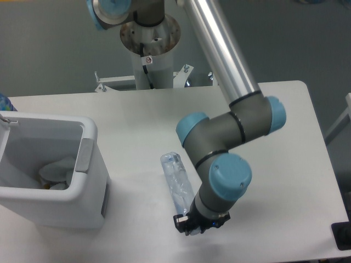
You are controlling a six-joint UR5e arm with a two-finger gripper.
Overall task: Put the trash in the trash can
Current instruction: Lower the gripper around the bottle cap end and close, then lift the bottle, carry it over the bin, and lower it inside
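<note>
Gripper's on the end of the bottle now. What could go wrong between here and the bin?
The gripper seems to hold only one end of the crushed bottle, so the thin plastic may slip or swing out. The long free end could catch the trash can rim on the way over. The wrist hides the fingers, so the grip is unconfirmed.

Bottle clear with bluish tint, crinkled highlights, at 6 o'clock. Trash can white, grey tab on its 3 o'clock side, pale whitish stuff inside, at 9 o'clock. Counter plain white. Arm grey joints, light blue caps, silver tube. Claw black. Backdrop grey at 12 o'clock.
</note>
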